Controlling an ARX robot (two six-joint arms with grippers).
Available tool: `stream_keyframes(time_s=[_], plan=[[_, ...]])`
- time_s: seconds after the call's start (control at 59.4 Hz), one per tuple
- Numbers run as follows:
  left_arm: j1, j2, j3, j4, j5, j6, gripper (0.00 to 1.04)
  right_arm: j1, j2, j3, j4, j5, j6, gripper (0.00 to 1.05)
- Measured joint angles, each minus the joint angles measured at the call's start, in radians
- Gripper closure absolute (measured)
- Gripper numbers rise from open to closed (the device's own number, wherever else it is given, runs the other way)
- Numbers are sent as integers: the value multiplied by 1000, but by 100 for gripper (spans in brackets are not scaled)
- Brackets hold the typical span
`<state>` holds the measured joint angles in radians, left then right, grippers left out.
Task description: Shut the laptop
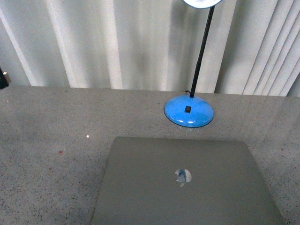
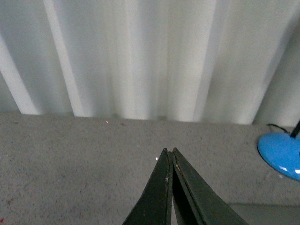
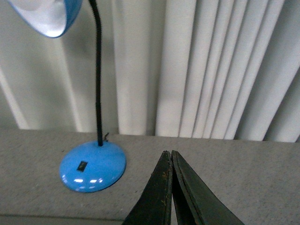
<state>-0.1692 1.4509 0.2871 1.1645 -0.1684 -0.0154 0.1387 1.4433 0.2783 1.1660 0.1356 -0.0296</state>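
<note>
The grey-silver laptop (image 1: 187,183) lies shut and flat on the speckled grey table (image 1: 56,122), lid up, with the shiny apple logo (image 1: 183,177) showing. Its keys and screen are hidden. A corner of it shows in the left wrist view (image 2: 262,213). Only a small piece of my left arm shows in the front view, at the left edge. My left gripper (image 2: 169,151) is shut and empty, held above the table. My right gripper (image 3: 168,152) is shut and empty, held above the table near the lamp base.
A blue desk lamp stands behind the laptop: round base (image 1: 188,111), black gooseneck (image 1: 201,49), lit head at the top. It also shows in the right wrist view (image 3: 93,167) and the left wrist view (image 2: 281,154). White curtains (image 1: 117,42) hang behind the table.
</note>
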Motion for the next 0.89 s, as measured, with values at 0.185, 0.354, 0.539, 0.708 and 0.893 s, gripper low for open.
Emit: stream_keyframes(time_s=[0.185,0.354,0.539,0.708,0.893], plan=[[43,-146,-107,-50,42,7,101,-35,-142,-106,-56,-35,12,102],[72,-282,-172,-126,76,8,101,-61,-280,-169,-132,-60,16,102],[144,-441,-224,-233,159,8,101,-135,-439,-218,-239,-129,17,102],[166,-582,-253,-341,165,8,101,-136,-578,-248,-349,-134,18,102],[167,-718,-259,-457,166,8,101,-137,-721,-267,-470,-134,19,102]])
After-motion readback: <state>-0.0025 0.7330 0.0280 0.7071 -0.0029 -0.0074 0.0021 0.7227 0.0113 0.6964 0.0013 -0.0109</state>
